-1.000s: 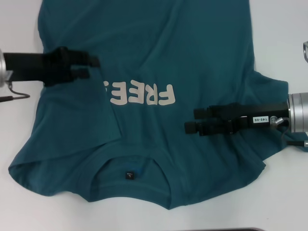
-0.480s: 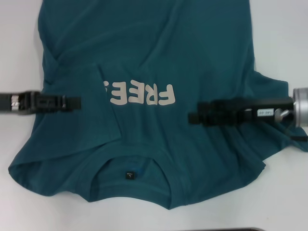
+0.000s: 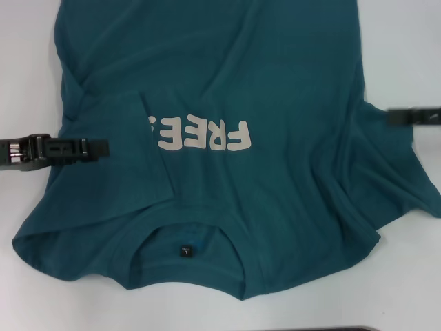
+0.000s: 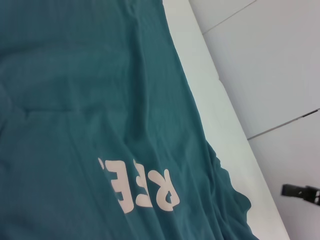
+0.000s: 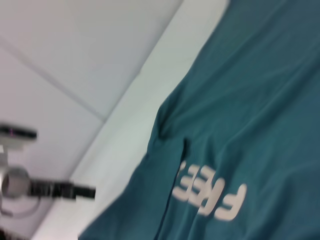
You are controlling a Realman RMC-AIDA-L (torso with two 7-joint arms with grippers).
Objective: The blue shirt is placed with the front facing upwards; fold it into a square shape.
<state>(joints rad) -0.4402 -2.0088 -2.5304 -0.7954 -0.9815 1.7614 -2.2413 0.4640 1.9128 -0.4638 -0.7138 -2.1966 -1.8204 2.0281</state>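
The blue shirt [image 3: 275, 83] lies spread on the white table [image 3: 400, 41], collar toward me, with the black neck tag [image 3: 185, 251] showing. Its off-white letters [image 3: 207, 134] face up. The left side is folded inward, and that flap [image 3: 117, 158] covers the end of the lettering. My left gripper [image 3: 103, 147] hovers at the shirt's left edge, holding nothing. My right gripper [image 3: 396, 117] is at the picture's far right, over the right sleeve's edge, mostly out of view. The left wrist view shows the shirt [image 4: 75, 100] and the far-off right gripper [image 4: 287, 190]. The right wrist view shows the shirt [image 5: 260, 100] and the left gripper [image 5: 87, 192].
Bare white table [image 3: 27, 289] shows on both sides of the shirt and along the near edge. A dark strip [image 3: 324, 329] runs at the near table edge. Tiled floor [image 4: 280, 60] lies beyond the table's left and right sides.
My right gripper has pulled off the chest toward the right and slightly away, nearly leaving the picture. My left gripper came from the upper left chest to the shirt's left edge and now holds still.
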